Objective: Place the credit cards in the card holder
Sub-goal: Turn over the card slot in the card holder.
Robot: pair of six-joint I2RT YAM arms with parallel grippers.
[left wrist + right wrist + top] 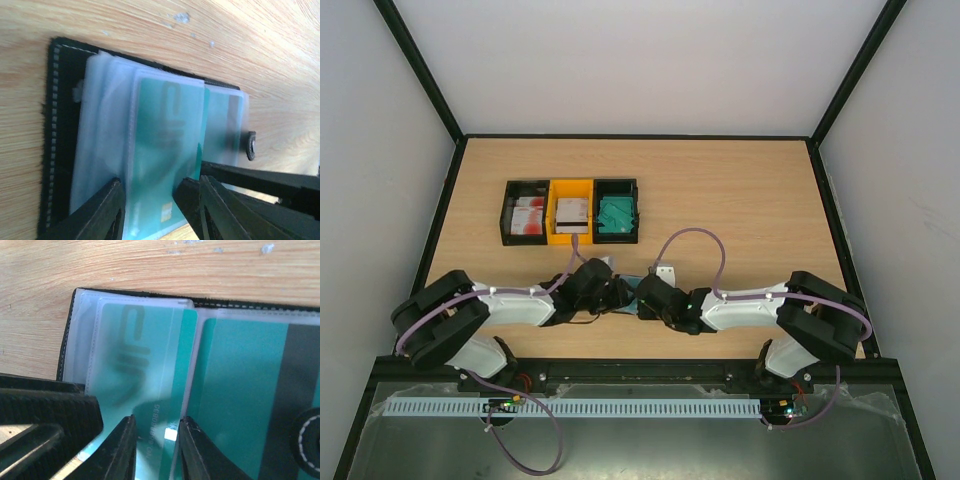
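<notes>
The black card holder [629,286] lies open on the table, clear sleeves up, between both grippers. In the left wrist view its stitched edge [55,150] is at the left and a teal credit card [165,150] sits in the top sleeve. My left gripper [150,210] has its jaws apart, one on each side of that sleeve. In the right wrist view the same teal card [145,365] pokes out of the sleeve's right side. My right gripper [156,450] stands over it with a narrow gap. A second teal card [240,390] with a dark stripe sits in the neighbouring sleeve.
Three joined bins stand at the back left: a black one [510,214] with red-and-white cards, a yellow one [571,186] with white cards, and a black one [617,185] with teal cards. The holder's closure tab [251,145] lies at its right edge. The two grippers crowd each other.
</notes>
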